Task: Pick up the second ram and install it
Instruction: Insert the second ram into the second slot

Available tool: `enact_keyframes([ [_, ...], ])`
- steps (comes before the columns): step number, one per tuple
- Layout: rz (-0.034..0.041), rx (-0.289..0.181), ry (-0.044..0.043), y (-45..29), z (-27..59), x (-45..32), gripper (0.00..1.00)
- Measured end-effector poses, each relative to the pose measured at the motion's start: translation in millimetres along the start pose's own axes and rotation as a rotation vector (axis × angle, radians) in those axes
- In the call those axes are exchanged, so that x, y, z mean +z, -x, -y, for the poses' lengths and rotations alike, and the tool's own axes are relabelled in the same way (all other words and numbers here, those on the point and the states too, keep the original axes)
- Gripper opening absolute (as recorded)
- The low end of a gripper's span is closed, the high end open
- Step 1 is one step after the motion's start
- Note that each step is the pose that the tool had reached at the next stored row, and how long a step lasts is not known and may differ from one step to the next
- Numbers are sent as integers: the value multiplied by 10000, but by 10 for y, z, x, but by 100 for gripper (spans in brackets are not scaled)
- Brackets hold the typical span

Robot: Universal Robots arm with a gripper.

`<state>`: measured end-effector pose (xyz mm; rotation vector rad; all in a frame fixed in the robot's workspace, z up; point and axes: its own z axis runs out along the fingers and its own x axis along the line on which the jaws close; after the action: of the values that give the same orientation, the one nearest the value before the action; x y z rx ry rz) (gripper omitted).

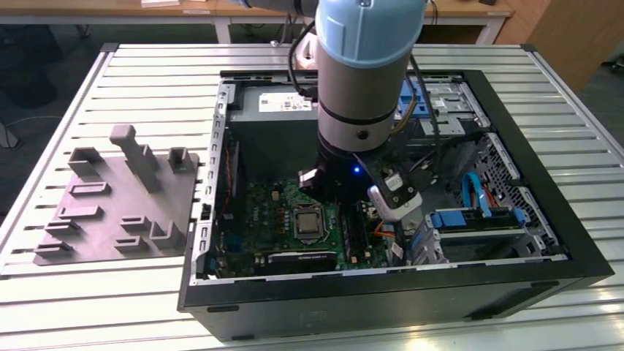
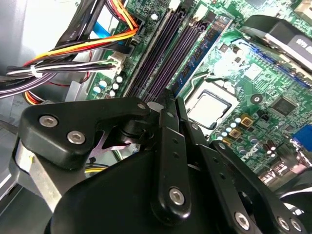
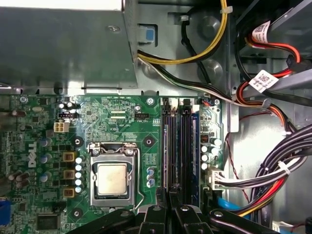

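My gripper [image 1: 382, 216] hangs inside the open computer case [image 1: 571, 241], over the motherboard's memory slots [image 3: 178, 146]. In both wrist views its black fingers [image 2: 168, 126] stand pressed close together. A thin grey-edged strip, the second ram [image 3: 167, 146], runs edge-on along one slot and into the narrow gap between the fingertips, so my gripper [image 3: 169, 199] looks shut on it. Whether it is seated in the slot I cannot tell. Another dark memory stick [image 3: 194, 146] stands in a neighbouring slot.
The processor socket [image 3: 113, 178] lies beside the slots. Bundles of coloured cables [image 3: 273, 175] crowd their other side, near the drive bays [image 1: 478, 219]. A grey fixture [image 1: 117, 205] with upright tabs sits on the slatted table at the exterior view's left.
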<state>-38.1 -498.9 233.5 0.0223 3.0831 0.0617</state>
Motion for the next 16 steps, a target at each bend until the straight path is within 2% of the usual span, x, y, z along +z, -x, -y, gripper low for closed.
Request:
enact_keyframes([
  [16,0,0,1,24,-45,91,14],
])
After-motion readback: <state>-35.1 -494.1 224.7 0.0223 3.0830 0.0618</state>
